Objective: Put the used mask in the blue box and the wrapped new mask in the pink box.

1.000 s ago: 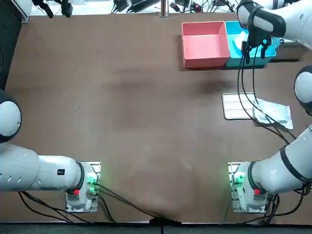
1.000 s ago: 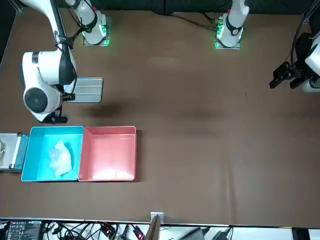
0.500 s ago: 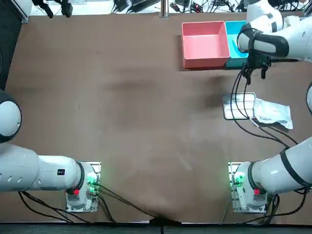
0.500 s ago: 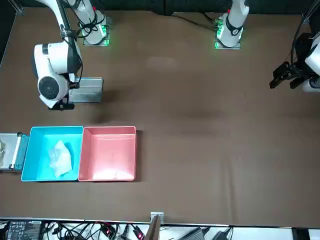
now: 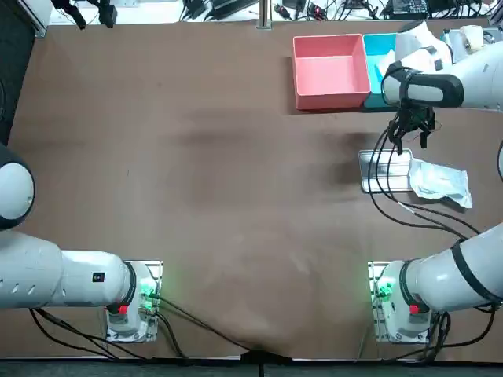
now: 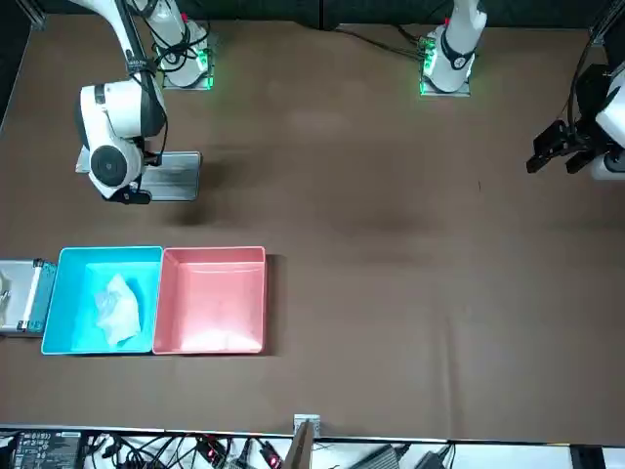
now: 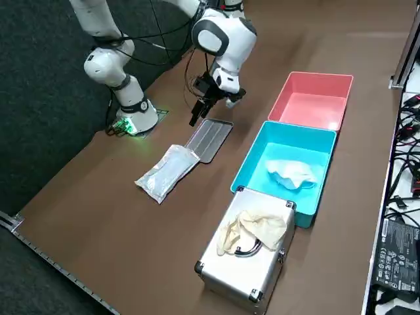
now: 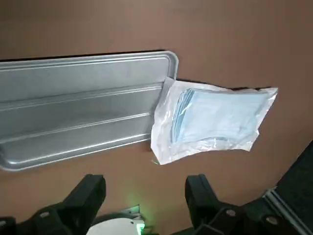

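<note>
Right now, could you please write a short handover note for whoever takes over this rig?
Right gripper: open, holding nothing, hovering over the table by the metal tray and the wrapped new mask.
Used mask: lying in the blue box. That half is done.
Wrapped new mask: on the table, one edge lapping the tray's rim, not yet in the pink box.
Left to do: grasp the wrapped new mask and place it in the pink box.

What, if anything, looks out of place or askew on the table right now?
Only small things: the wrapped mask lies askew, one edge overlapping a corner of the tray, and a crumpled pale cloth sits on the metal case beside the blue box. The right arm's jaws hang open near the tray.
</note>
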Action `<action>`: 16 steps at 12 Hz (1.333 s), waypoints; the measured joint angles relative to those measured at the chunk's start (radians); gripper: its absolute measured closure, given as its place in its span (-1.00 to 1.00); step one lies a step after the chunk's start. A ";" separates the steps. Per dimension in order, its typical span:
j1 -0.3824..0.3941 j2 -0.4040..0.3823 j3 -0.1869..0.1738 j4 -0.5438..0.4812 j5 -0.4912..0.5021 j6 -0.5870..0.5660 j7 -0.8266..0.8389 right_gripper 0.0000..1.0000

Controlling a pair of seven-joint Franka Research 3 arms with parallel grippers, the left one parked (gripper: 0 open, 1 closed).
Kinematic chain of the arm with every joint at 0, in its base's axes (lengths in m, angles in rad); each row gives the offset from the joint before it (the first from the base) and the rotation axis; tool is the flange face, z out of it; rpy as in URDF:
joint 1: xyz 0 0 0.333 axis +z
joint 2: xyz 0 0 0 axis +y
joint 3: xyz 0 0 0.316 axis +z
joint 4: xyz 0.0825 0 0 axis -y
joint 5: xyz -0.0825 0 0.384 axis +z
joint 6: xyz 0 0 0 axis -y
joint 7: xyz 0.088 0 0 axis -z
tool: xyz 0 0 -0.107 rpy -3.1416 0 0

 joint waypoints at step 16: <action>-0.231 -0.030 -0.009 -0.271 -0.104 0.404 0.042 -1.00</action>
